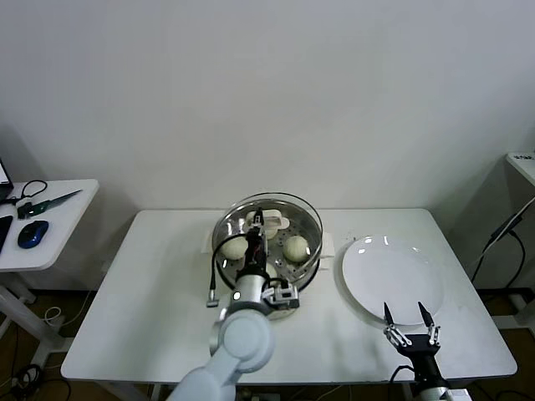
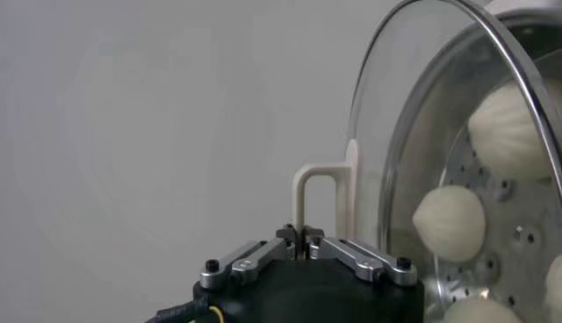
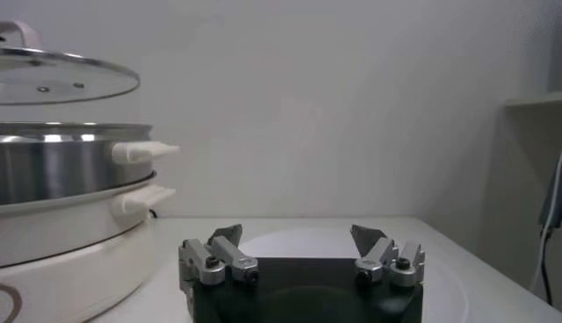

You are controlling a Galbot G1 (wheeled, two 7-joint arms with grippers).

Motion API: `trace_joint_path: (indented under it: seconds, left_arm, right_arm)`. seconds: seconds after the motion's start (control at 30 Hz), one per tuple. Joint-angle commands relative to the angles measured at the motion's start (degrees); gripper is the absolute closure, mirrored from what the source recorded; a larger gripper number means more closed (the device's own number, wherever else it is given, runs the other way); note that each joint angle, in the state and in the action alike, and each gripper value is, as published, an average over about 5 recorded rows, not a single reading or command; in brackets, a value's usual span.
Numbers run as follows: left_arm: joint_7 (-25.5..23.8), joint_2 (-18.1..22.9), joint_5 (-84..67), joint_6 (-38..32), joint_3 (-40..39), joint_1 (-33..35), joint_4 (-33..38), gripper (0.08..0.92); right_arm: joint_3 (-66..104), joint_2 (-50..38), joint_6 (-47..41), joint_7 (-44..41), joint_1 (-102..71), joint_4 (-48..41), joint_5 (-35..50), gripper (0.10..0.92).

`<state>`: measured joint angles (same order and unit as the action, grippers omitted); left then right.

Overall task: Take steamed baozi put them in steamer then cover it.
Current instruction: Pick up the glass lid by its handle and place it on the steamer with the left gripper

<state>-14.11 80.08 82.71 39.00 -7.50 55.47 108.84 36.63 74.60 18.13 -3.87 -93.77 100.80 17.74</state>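
Left gripper (image 2: 303, 250) clamps cover (image 2: 421, 132) handle | right gripper (image 3: 299, 241) agape, empty

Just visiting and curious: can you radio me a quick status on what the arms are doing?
Left gripper shut on cover handle, cover above steamer, not seated. Baozi inside. Right gripper open, idle by plate. Nothing in the way.

A white plate (image 1: 390, 280) lies on the white surface (image 1: 150, 309), near its right edge. Well apart to the left, a side desk (image 1: 50, 219) carries a blue mouse (image 1: 33, 234) and dark cables (image 1: 32, 197).
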Motion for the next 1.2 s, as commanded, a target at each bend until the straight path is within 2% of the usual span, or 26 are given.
trace_joint_path:
  seconds: [0.03, 0.4, 1.2]
  left_arm:
    - [0.3, 3.7, 2.6, 1.2, -2.6, -1.5, -6.0, 0.867]
    - [1.6, 3.0, 5.4, -0.3, -1.2, -1.0, -9.0, 0.867]
    - [4.1, 1.7, 3.0, -1.6, -0.3, -0.3, -9.2, 0.867]
  right_arm:
    - [0.3, 0.0, 0.1, 0.1, -0.2, 0.7, 0.3, 0.203]
    - [1.0, -0.4, 0.2, 0.1, -0.5, 1.2, 0.5, 0.203]
    - [0.9, 0.6, 1.2, 0.1, -0.7, 1.5, -0.3, 0.203]
